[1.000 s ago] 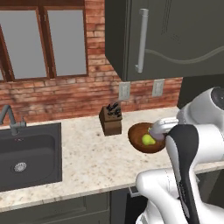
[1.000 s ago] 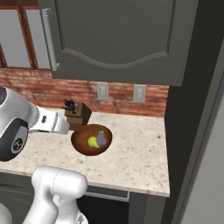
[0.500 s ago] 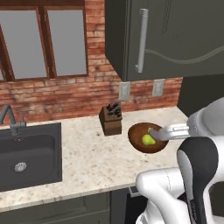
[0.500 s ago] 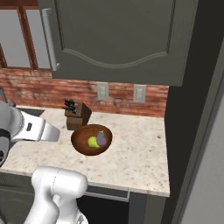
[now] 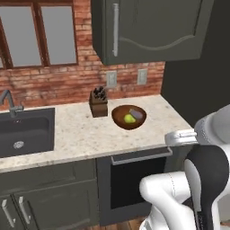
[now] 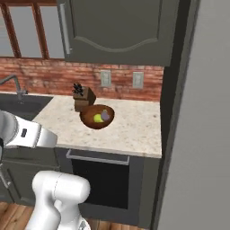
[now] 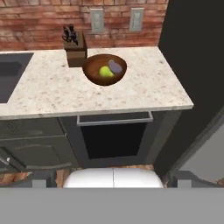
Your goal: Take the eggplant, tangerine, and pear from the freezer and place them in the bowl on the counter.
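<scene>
I see the bowl (image 7: 104,70) sitting toward the back of the bench (image 7: 52,94), near its right end and just beside the knife block (image 7: 74,50), which stands against the brick wall. Inside the bowl lies the pear (image 7: 104,72), a yellow-green shape, touching a greyish-purple lump that I take to be the eggplant (image 7: 115,66); I cannot make out its green cap. I see no orange fruit in the bowl, so I judge the tangerine is the one left to fetch. In the hand view the gripper (image 7: 109,179) hangs in front of the bench's front edge, above the dark oven door (image 7: 114,140), with its tips meeting at the bottom middle and nothing between them, so it is shut and empty. The freezer (image 6: 202,134) shows as a pale grey slab along the right side of the right base view, beyond the bench's right end; I cannot see its shelves from here. My reading is that two of three items are delivered and I am between trips. The next move calls for turning toward the freezer, getting the shelves into sight, and finding the tangerine before reaching in, keeping the arm clear of the tall dark panel (image 5: 197,63) at the bench's right end.
</scene>
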